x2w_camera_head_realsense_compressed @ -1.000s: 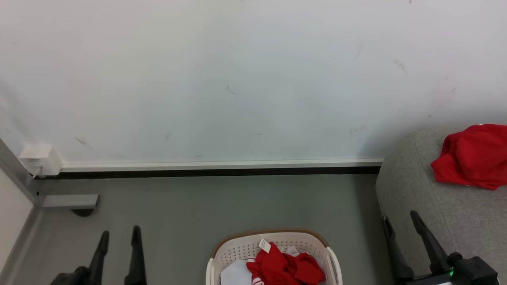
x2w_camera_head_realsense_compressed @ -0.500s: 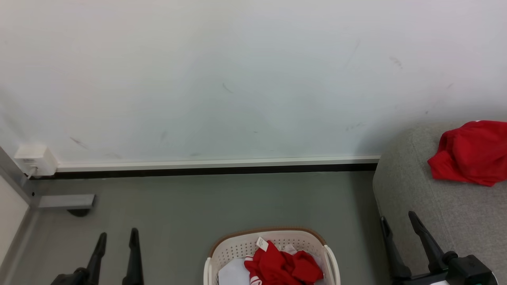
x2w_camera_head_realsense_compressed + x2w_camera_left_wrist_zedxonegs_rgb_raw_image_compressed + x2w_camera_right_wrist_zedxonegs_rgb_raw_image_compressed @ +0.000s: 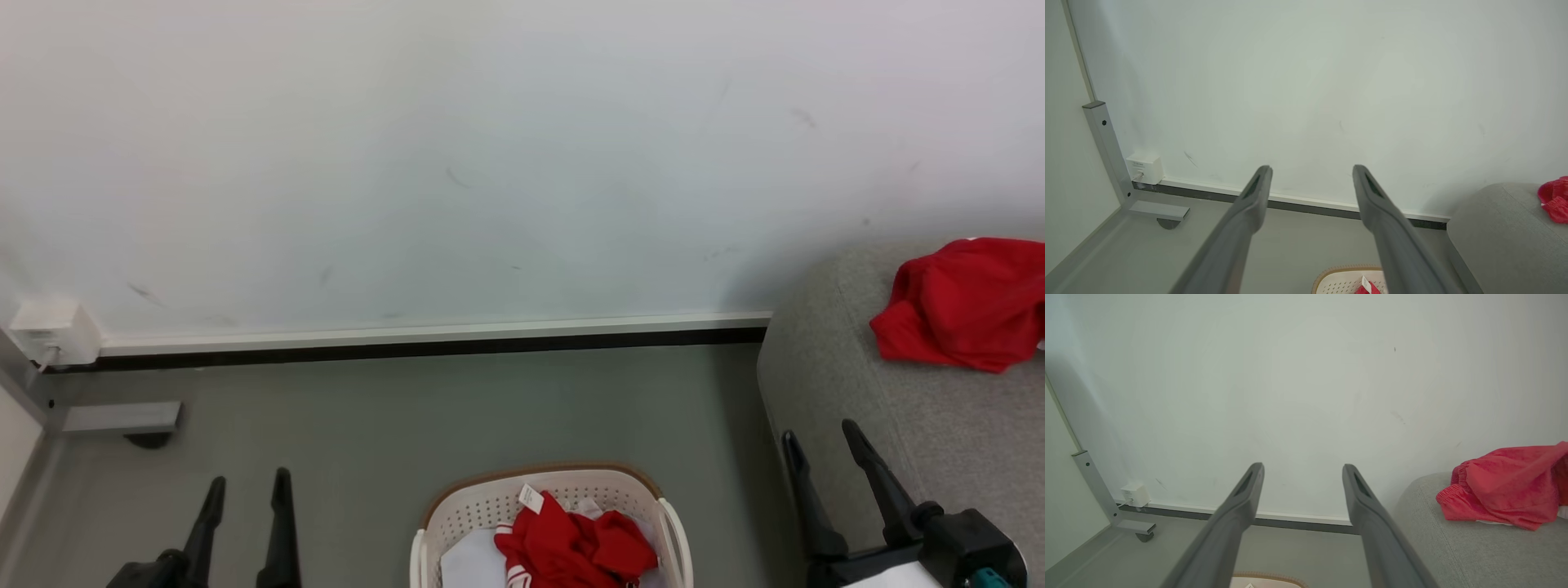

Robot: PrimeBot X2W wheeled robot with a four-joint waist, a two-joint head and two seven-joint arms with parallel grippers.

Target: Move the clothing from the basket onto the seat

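Observation:
The white basket (image 3: pixel 457 513) with its brown rim stands on the grey floor at the bottom centre, cut off by the frame edge. Red clothing (image 3: pixel 575 549) with a white tag lies crumpled in it, over a flat white sheet. Another red garment (image 3: pixel 963 304) lies on the grey seat (image 3: pixel 824 384) at the right. My left gripper (image 3: pixel 247 482) is open at the lower left, left of the basket, empty. Over the seat's near corner, right of the basket, my right gripper (image 3: pixel 819 429) hangs open and empty. The right wrist view has the seat's garment (image 3: pixel 1506 486) at its right.
A white wall with a white and black skirting (image 3: pixel 433 343) runs behind the floor. A small white socket box (image 3: pixel 49 331) and a grey metal post foot (image 3: pixel 122 416) stand at the far left corner. Bare grey floor lies between the basket and the wall.
The whole head view has shifted a little left and up, so the camera has moved. Both grippers stay open and nothing in the basket or on the seat has moved.

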